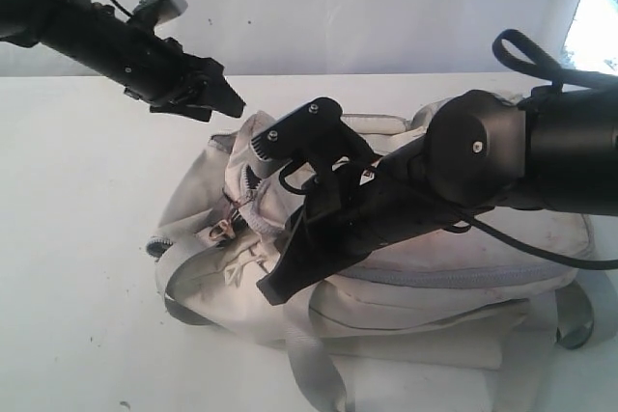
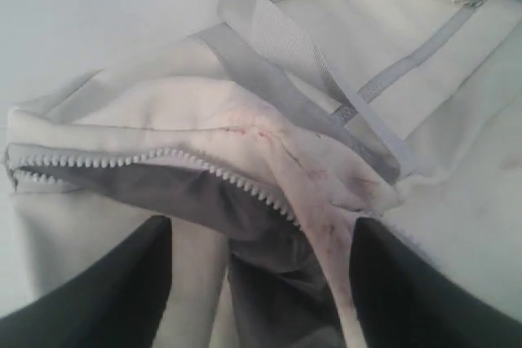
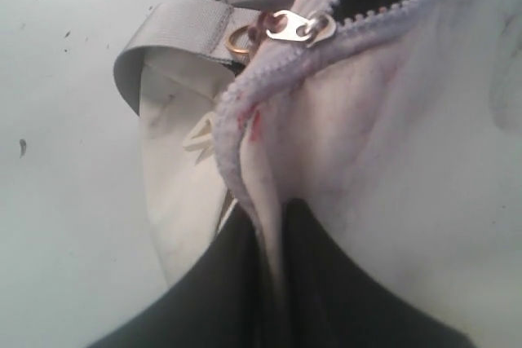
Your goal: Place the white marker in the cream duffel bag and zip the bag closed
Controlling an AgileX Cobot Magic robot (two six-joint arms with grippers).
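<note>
At the open mouth of the cream duffel bag point(image 1: 463, 258), right gripper point(image 3: 273, 234) pinches the rim fold, left gripper point(image 1: 224, 101) hangs wide and empty above it, white marker not visible anywhere – likely failure: bunched fold slips free or jams the zipper pull point(image 3: 300, 27).

Open passage over bare bench point(image 1: 77, 267) along left edge and near left corner. Barred above cream duffel bag point(image 1: 454, 272) by right arm point(image 1: 483, 151) lying across it. Narrowed at partly unzipped mouth point(image 2: 188, 197) by sagging flap point(image 2: 310, 177). Cluttered at near edge by webbing straps point(image 1: 323, 378).
</note>
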